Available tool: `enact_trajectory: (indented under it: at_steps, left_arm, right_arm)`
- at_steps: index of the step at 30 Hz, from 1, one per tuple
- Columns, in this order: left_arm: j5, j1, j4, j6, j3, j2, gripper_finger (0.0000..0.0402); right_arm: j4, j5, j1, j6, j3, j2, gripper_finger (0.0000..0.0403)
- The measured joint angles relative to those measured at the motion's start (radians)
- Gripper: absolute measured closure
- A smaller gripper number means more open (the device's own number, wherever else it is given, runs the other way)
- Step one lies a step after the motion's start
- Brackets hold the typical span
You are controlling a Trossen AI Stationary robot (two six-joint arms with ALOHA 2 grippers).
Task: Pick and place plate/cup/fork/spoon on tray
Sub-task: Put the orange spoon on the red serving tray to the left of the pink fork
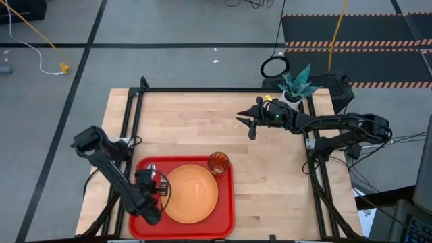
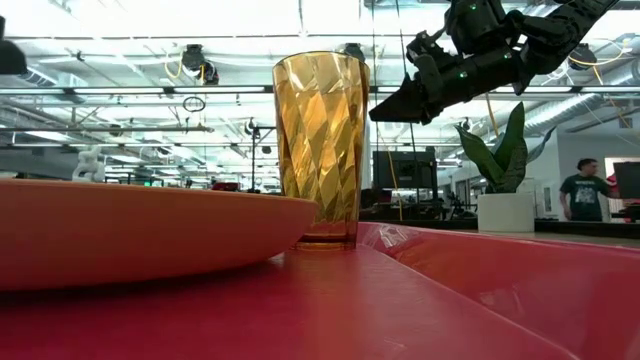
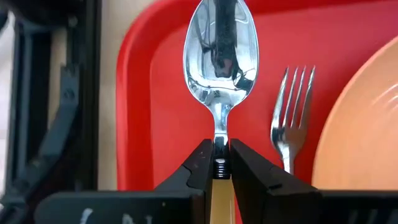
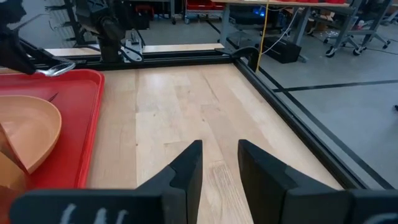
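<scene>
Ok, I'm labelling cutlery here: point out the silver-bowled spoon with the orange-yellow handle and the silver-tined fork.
Silver-bowled spoon with the orange-yellow handle [image 3: 220, 59]: left wrist view, middle of its bowl.
Silver-tined fork [image 3: 293, 106]: left wrist view, tines, lying on the tray.

I counted one tray [image 1: 226, 202], one plate [image 1: 192, 194], one cup [image 1: 219, 163], one spoon [image 3: 220, 56], one fork [image 3: 291, 115], one potted plant [image 1: 295, 86] and two arms.

Bare table [image 1: 270, 175] right of tray [image 1: 226, 202]; plant [image 1: 295, 84] seemingly cornered.
</scene>
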Motion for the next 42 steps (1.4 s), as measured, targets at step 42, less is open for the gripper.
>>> enact_trajectory:
  at_steps: [42]
  left_arm:
    - [0.065, -0.014, 0.073, 0.031, 0.007, 0.065, 0.0234]
  right_arm:
    - [-0.021, -0.001, 0.013, -0.035, 0.0, -0.001, 0.031]
